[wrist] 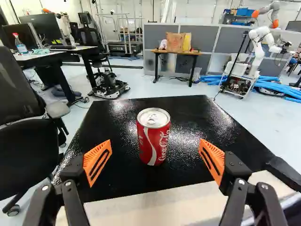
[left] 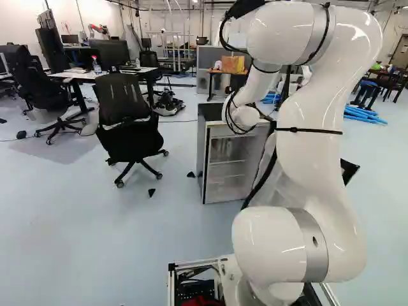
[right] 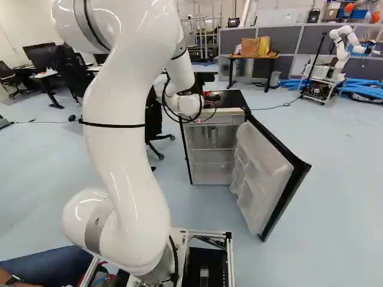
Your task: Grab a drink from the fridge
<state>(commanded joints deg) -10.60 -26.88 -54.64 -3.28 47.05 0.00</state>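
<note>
The gripper [right: 212, 98] is open, its two fingers standing wide apart with nothing held between the orange pads [wrist: 97, 163]. The red drink can [wrist: 154, 136] is straight ahead of the gripper [wrist: 155, 141], lined up with the middle of the gap. It stands upright on the glossy black top [wrist: 103, 127] of the fridge [right: 212, 161], and neither pad touches it; bare black surface shows between the can and each finger, about evenly on both sides. The can's silver lid faces up, seen from slightly above, with the tab in view.

Beneath the fingers runs the pale front edge [wrist: 155, 207] of the fridge, with more of the black top reaching out beyond the can. Below and to the right of the gripper, the fridge door [right: 269, 173] hangs open, its white shelved inner side showing. Pale upright items [right: 213, 135] stand on an upper shelf inside, too small to tell.

To the left of the gripper is a black office chair [wrist: 21, 160]. Far ahead, past the can, a table [wrist: 176, 53] carries paper bags [wrist: 175, 42], and another robot [wrist: 257, 47] stands well off to the right.
</note>
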